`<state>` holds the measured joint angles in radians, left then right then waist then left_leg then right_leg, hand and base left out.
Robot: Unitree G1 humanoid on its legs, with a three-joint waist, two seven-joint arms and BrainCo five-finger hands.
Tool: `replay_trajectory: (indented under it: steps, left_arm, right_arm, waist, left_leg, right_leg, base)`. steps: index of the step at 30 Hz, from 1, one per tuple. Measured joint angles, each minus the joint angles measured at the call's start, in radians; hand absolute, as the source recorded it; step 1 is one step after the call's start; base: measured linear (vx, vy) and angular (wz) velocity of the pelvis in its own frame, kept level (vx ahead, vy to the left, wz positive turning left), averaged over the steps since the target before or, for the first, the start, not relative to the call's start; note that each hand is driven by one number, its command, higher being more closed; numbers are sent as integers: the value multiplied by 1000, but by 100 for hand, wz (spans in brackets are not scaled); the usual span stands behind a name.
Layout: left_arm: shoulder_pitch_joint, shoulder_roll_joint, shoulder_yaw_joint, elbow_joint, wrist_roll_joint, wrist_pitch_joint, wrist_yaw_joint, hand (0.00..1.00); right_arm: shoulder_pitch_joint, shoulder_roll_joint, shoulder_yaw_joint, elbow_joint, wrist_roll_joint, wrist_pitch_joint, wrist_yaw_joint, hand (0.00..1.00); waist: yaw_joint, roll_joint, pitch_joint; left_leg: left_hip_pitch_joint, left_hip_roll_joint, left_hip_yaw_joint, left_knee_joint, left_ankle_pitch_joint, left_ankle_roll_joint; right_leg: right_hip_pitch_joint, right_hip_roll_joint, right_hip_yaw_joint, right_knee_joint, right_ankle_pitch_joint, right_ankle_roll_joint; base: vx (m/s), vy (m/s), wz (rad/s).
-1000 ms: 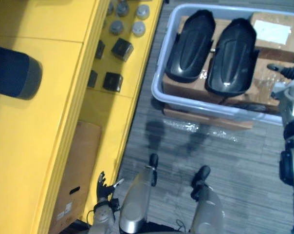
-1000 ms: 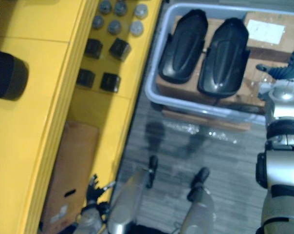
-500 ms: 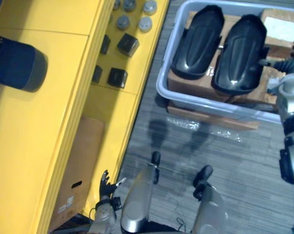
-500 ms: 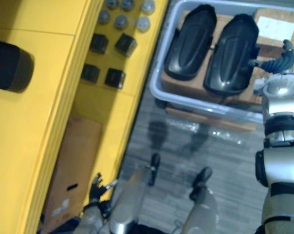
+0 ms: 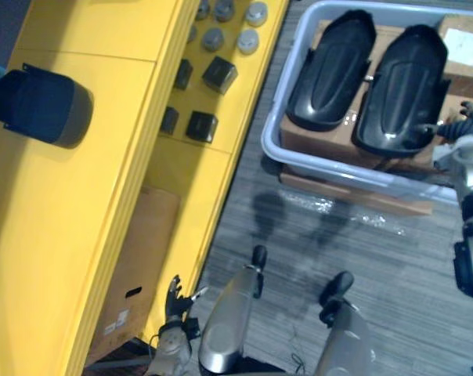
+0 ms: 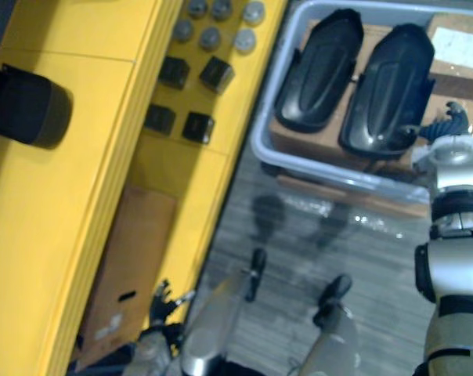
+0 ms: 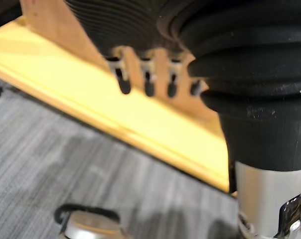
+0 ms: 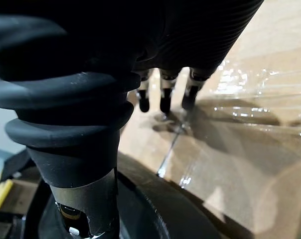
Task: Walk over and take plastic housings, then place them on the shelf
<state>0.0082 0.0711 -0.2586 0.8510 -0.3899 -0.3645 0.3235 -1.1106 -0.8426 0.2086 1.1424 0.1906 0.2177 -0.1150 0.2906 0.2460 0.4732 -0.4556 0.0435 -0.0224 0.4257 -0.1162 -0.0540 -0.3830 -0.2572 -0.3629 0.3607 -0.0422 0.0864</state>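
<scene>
Two black plastic housings lie side by side on cardboard in a pale blue bin (image 5: 330,168): the left housing (image 5: 330,70) and the right housing (image 5: 401,86). My right hand (image 5: 462,127) hovers open beside the near right end of the right housing. In the right wrist view its straight fingers (image 8: 163,97) hang over film-wrapped cardboard, with the housing's black edge (image 8: 160,204) close by. A third dark housing (image 5: 42,106) rests on top of the yellow shelf (image 5: 88,204). My left hand (image 5: 176,301) hangs open, low beside the shelf's base, holding nothing.
A lower shelf level carries small black blocks (image 5: 218,74) and grey round caps (image 5: 213,37). A flat cardboard box (image 5: 139,274) lies at the shelf's bottom. In the bin, a cardboard box with a white label (image 5: 463,43) sits at the far right. Grey carpet lies between shelf and bin.
The whole view has shifted. My right hand has drawn in towards the right housing's near end and sits lower than before. The left hand still hangs by the shelf.
</scene>
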Motion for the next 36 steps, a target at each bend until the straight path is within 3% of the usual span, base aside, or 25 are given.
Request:
replay_trajectory:
  steps: [6,15,19,26,31,36]
  left_arm:
    - [-7,1,-1,9,-6,0,-21,0]
    - [-10,0,-26,12,-35,-5,-35,0]
    - [-9,2,-28,-9,-37,-14,-72,0]
    - [-8,-16,-89,-115,-41,-36,-114,0]
    - [-7,-17,-109,-171,-44,-38,-111,0]
    - [-6,-16,-113,-204,-87,-43,-107,0]
  right_arm:
    - [-1,-41,12,7,-73,49,13,100]
    - [-13,-46,28,23,-326,183,5,100]
    - [-24,-36,41,31,-371,205,0,100]
    - [-11,-13,36,72,-473,187,10,100]
    - [0,-11,37,97,-582,102,-6,100]
    - [-7,-11,91,96,-627,16,-85,100]
  waist:
    - [6,1,-1]
    - [31,10,-7]
    - [32,11,-8]
    - [25,10,-8]
    - [18,9,-7]
    - [0,5,-4]
  left_leg:
    - [-6,-3,-18,-1,1,-2]
    - [-1,-1,-34,-29,10,-14]
    - [2,1,-36,-34,13,-16]
    - [9,7,-43,-32,15,-19]
    - [10,23,-40,-32,16,-21]
    - [9,37,-28,-33,16,-21]
  right_leg:
    - [2,-3,-22,1,-8,-1]
    - [1,-7,-48,18,-28,-5]
    - [1,-7,-54,28,-31,-8]
    - [22,-1,-69,12,-31,-8]
    - [33,22,-70,-22,-9,-11]
    - [38,39,-68,-45,15,-13]
  base:
    - [2,14,8]
    - [33,-11,6]
    - [21,-7,0]
    - [-10,2,0]
    - [-14,-2,-7]
    - [22,4,-9]
